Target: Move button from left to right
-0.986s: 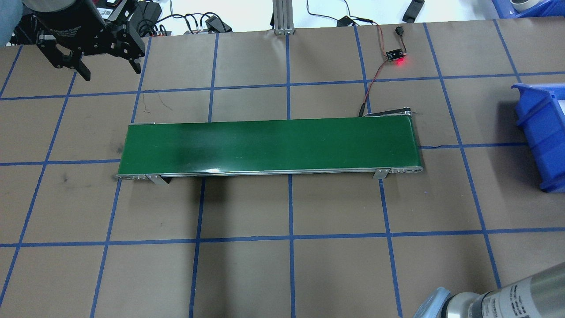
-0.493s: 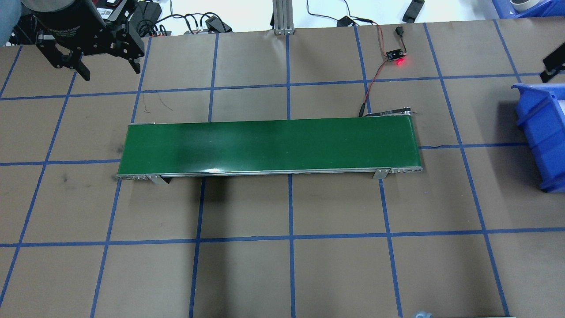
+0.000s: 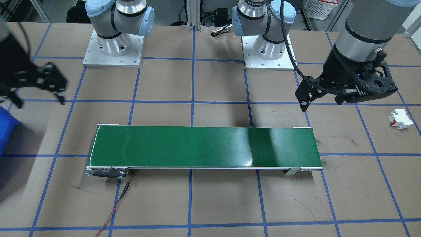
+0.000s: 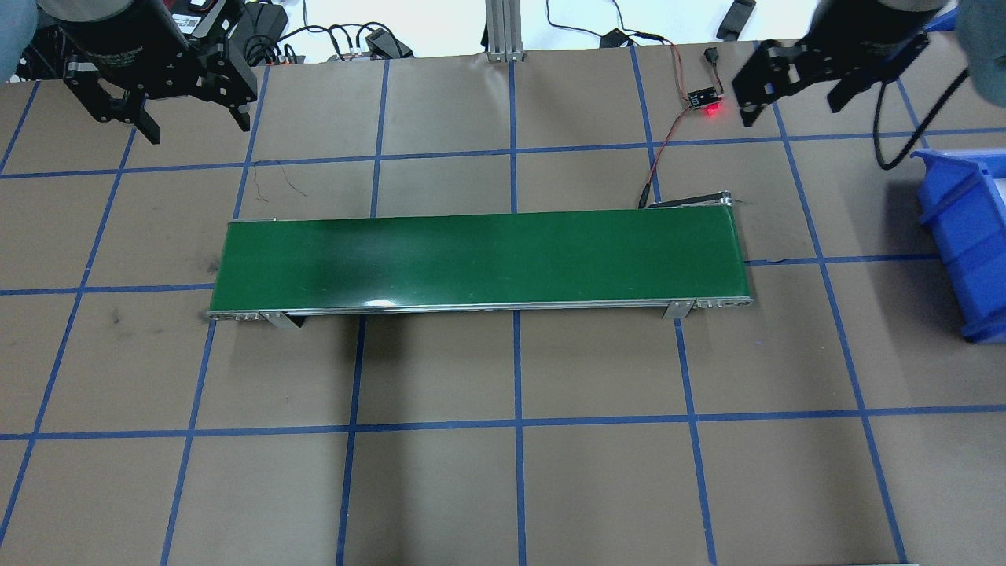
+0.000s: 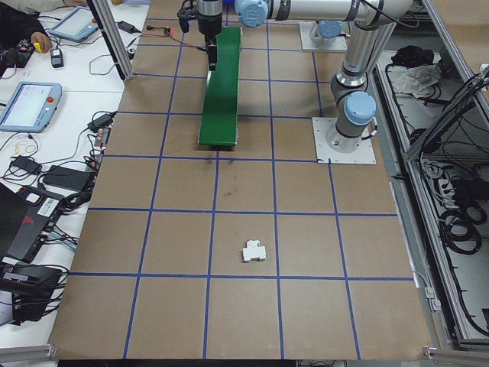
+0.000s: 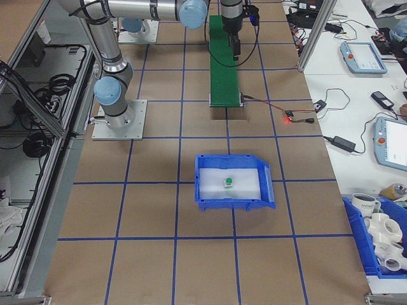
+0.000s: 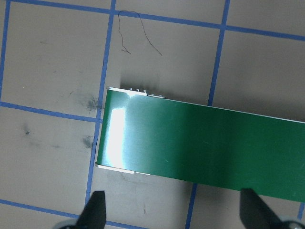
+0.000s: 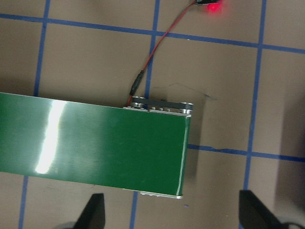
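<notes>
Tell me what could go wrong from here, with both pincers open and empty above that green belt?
The button already lies in the blue bin, so a further reach there seems needless and might knock the bin's rim. The right pincer hangs high and clear of the red wire and its lit sensor; it could snag them only if it came down near them. The left pincer might mistake the white part for a button.
</notes>
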You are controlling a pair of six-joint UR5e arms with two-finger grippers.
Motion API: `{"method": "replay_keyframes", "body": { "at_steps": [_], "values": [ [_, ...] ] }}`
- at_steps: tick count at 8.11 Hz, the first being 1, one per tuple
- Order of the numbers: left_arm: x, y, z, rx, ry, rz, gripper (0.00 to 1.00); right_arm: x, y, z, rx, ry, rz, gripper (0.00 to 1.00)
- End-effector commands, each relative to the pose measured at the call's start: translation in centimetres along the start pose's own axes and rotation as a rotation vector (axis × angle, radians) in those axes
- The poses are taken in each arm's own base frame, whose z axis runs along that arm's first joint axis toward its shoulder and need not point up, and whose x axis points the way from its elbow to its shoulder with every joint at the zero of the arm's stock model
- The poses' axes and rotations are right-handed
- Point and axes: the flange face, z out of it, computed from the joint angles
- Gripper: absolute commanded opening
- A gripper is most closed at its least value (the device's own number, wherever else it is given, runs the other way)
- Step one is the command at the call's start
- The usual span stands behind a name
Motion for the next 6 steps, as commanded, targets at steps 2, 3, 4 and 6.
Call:
{"method": "replay_keyframes", "body": {
  "at_steps": [2, 3, 4, 6],
  "values": [
    [0.05, -0.03, 0.07, -0.001, 0.002, 0.001, 1.00, -7.93, 0.89, -0.45, 0.005, -0.002, 0.007, 1.00],
    [0.05, -0.03, 0.07, -0.001, 0.002, 0.001, 1.00, -7.85, 0.90, -0.37, 0.004, -0.002, 0.015, 1.00],
    [0.05, -0.03, 0.07, -0.001, 0.002, 0.001, 1.00, -7.91, 0.73, -0.16, 0.004, -0.010, 0.021, 1.00],
    [0.07, -0.03, 0.07, -0.001, 0.003, 0.001, 1.00, -7.76, 0.80, -0.33, 0.007, -0.002, 0.012, 1.00]
  ]
}}
